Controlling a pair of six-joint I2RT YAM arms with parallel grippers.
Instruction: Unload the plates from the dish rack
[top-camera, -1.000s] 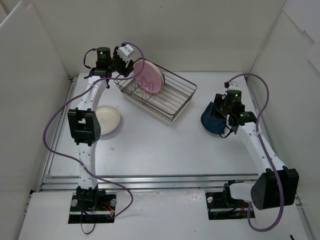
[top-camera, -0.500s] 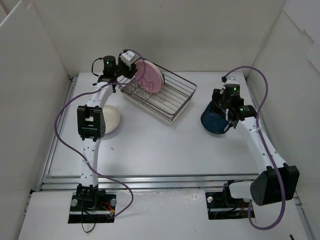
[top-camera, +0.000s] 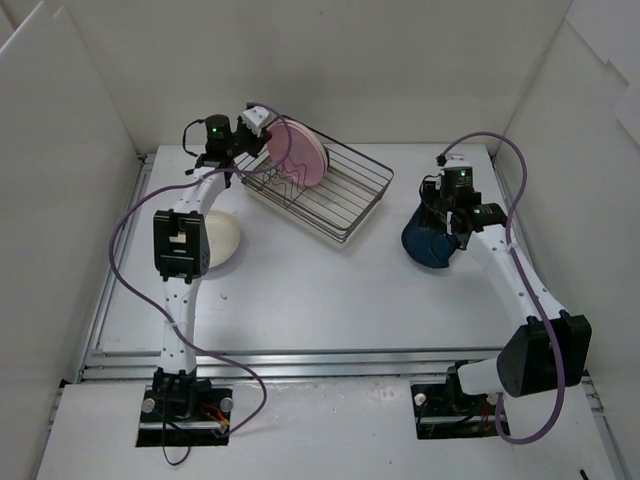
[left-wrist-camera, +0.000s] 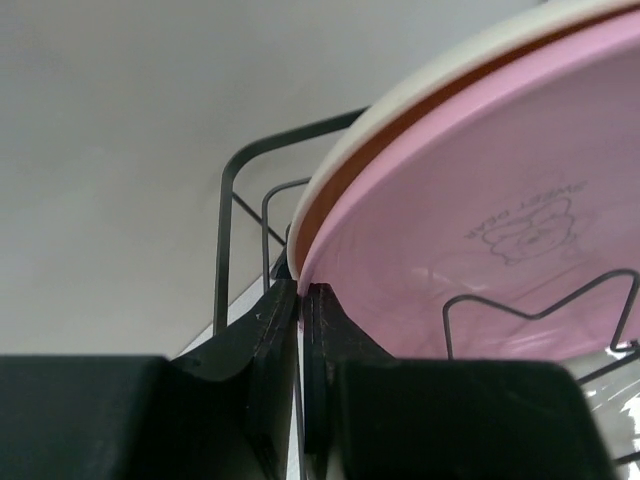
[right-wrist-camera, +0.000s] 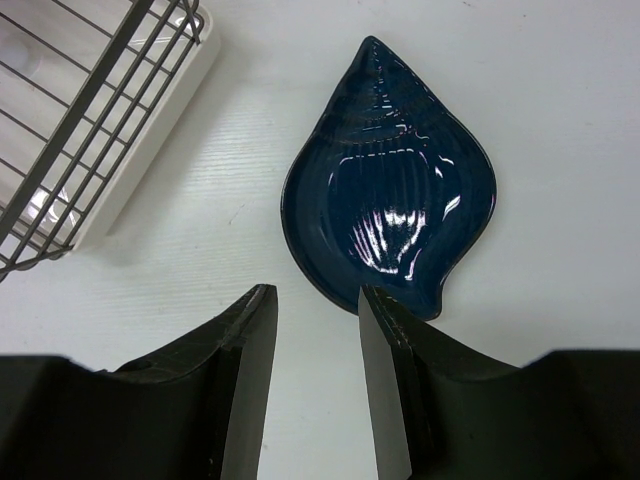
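Two glossy round plates stand upright at the 10 o'clock end of the dark wire dish rack (top-camera: 345, 190), set at 12 o'clock on the white bench (top-camera: 320, 290). One is a pink plate (left-wrist-camera: 450, 230) printed with a bear outline and lettering too fine to read, the other a cream plate (left-wrist-camera: 400, 90) just behind it. The left claw (left-wrist-camera: 300, 300) is clenched on the pink plate's rim. At 9 o'clock lies one loose cream plate (top-camera: 222, 235). At 3 o'clock one dark blue, ribbed, shell-shaped plate (right-wrist-camera: 395, 180) lies flat beneath the right claw (right-wrist-camera: 312, 300), whose jaws stand apart, grasping nothing.
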